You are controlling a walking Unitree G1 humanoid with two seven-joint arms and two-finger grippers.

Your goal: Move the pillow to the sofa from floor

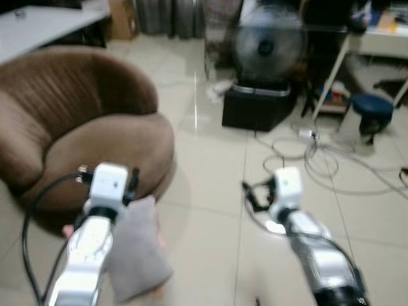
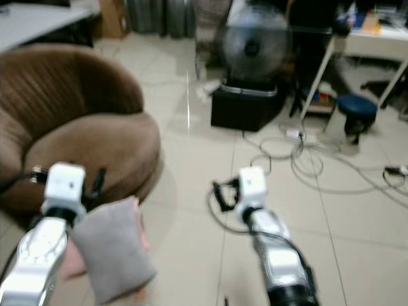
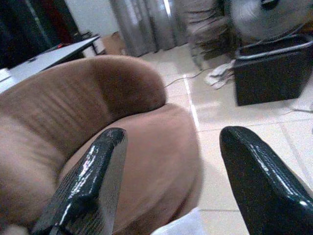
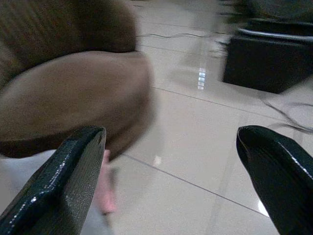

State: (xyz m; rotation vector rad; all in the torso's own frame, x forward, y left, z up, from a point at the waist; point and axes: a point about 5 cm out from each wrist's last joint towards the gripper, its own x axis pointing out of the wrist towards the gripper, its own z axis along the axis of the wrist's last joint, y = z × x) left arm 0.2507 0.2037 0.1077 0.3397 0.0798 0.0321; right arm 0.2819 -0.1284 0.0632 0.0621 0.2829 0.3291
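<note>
A grey pillow (image 1: pixel 137 248) on top of a separate pink one lies on the tiled floor, right in front of the brown round sofa (image 1: pixel 95 127). My left gripper (image 3: pixel 171 161) hovers by the pillow's far-left edge. It is open and points at the sofa seat (image 3: pixel 146 147), with a corner of the pillow (image 3: pixel 181 225) below its fingers. My right gripper (image 4: pixel 168 166) is held out over bare floor to the right of the pillow. It is wide open with nothing in it, and the pillow lies well off to its left.
A fan (image 1: pixel 264 44) stands on a black box (image 1: pixel 258 105) behind the open floor. Loose cables (image 1: pixel 319 159) sprawl on the tiles at the right, near a blue stool (image 1: pixel 373 108). A white table (image 1: pixel 44 22) stands behind the sofa.
</note>
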